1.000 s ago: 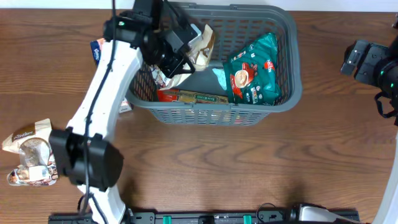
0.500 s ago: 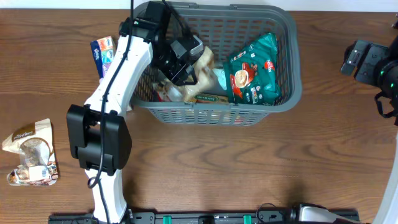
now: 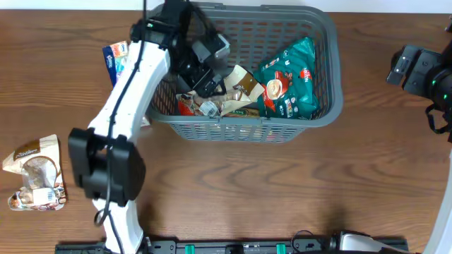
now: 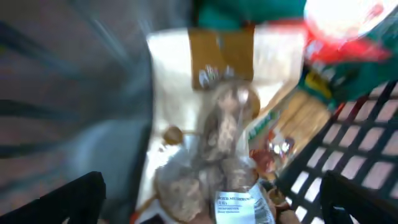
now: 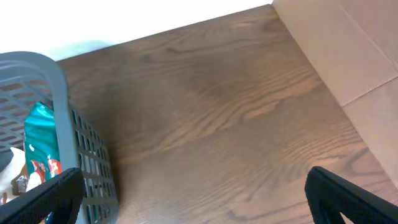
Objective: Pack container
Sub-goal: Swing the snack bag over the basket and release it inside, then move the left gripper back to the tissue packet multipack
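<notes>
Left gripper (image 3: 206, 73) jaws released above beige packet (image 3: 239, 86) lying in container (image 3: 282, 130); right gripper (image 5: 199, 198) jaws spread, empty, over surface (image 5: 217, 112).

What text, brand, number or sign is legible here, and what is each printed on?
Nothing reads for certain.
Green packet in the container: red-and-white print, too small.
Beige packet beside it: brown label, white sticker, blurred.
Blue packet on the table: too small.
Pale packet at its left end: too small.
</notes>
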You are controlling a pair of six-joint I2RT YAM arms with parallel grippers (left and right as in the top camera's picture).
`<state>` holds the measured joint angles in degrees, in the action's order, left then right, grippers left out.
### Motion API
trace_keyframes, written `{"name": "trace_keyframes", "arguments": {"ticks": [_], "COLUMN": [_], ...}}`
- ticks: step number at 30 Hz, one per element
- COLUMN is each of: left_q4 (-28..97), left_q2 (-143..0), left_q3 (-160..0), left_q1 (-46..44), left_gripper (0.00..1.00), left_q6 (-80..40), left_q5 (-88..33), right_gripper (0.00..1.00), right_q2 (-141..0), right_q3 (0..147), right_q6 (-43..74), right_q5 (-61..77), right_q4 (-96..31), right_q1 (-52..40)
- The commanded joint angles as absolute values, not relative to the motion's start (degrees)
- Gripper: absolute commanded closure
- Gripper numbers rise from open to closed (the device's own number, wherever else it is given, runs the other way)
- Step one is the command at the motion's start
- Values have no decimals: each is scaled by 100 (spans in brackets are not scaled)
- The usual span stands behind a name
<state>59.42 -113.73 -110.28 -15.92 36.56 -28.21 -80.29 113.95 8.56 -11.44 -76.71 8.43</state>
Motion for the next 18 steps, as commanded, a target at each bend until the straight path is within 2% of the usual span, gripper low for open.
{"name": "trace_keyframes", "arguments": {"ticks": [1,9,14,18], "left_q4": [5677,5124,5424,5911], "left_q2": [-10429,-9144,-8991,-9126], "left_q3": [-11253,-11441,-11439,-11434], "left_q1": [-1511,-939,-143,624], "left_gripper": [1,1,1,1], "left_q6": [3155,1629,123,-1079], "left_q5": [-2602,-650,696,886], "right_gripper": [1,1,1,1], "right_q2": [-8036,-8036,-8036,-8036], "right_q3": [11463,11463,11463,11463], "right_q6": [915,915,915,915], "right_q5": [-1221,-1221,-1221,-1221], "right_q4": [-7677,-7677,-7677,-7677], "right_q1": [875,875,875,875]}}
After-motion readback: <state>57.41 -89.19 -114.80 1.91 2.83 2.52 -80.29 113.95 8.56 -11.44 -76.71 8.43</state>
